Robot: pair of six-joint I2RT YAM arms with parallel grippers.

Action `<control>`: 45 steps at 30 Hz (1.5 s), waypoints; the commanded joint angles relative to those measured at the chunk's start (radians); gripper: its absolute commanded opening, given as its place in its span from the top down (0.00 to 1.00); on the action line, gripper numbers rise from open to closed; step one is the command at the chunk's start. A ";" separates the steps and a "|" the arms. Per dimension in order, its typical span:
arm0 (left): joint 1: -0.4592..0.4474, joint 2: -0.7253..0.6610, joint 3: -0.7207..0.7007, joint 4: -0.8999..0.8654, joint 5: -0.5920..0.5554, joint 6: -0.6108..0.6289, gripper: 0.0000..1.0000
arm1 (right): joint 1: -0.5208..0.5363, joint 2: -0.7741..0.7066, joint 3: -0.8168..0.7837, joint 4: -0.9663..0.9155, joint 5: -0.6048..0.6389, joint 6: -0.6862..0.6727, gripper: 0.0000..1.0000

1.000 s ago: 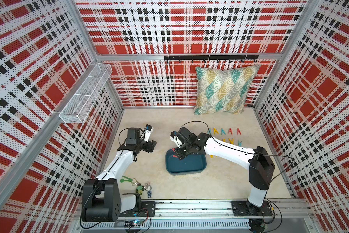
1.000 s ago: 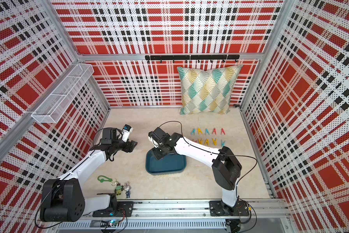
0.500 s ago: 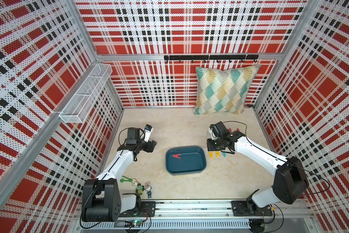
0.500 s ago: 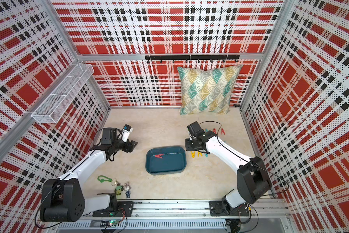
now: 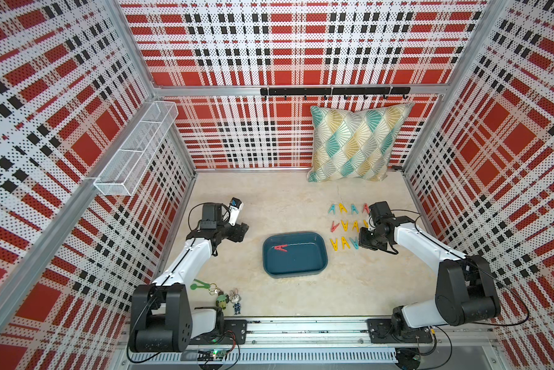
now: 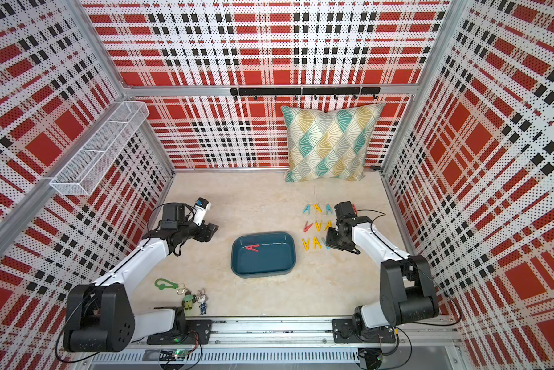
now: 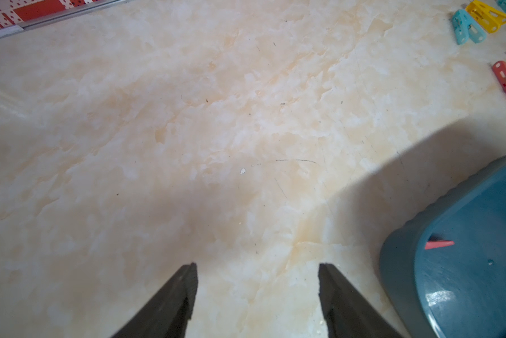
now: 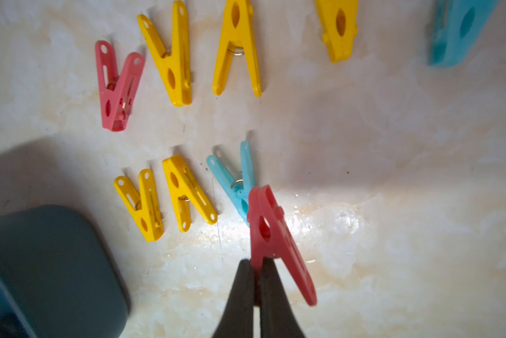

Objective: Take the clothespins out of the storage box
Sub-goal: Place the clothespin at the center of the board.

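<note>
The dark teal storage box [image 5: 301, 261] lies mid-table in both top views, with one red clothespin [image 5: 280, 247] on its floor. To its right, several yellow, teal and red clothespins [image 5: 345, 242] lie in rows on the table. My right gripper [image 8: 256, 262] is shut on one leg of a red clothespin [image 8: 275, 237], held low beside the end of the nearest row, next to a teal one [image 8: 237, 181]. In a top view that gripper [image 5: 364, 243] hides the held pin. My left gripper [image 7: 256, 267] stands open and empty over bare table left of the box [image 7: 465, 263].
A patterned pillow [image 5: 355, 144] leans on the back wall. A white wire basket [image 5: 135, 150] hangs on the left wall and a black hook rail [image 5: 333, 92] on the back one. A green clip with keychain figurines [image 5: 202, 284] lies near the front left.
My right arm has swung from over the box out to the right with a red clothespin, down beside the rows on the table. The left arm has stayed still.
</note>
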 commanded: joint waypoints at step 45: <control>0.009 -0.015 -0.004 0.010 0.011 0.002 0.29 | -0.087 -0.086 0.119 -0.097 -0.114 -0.031 0.66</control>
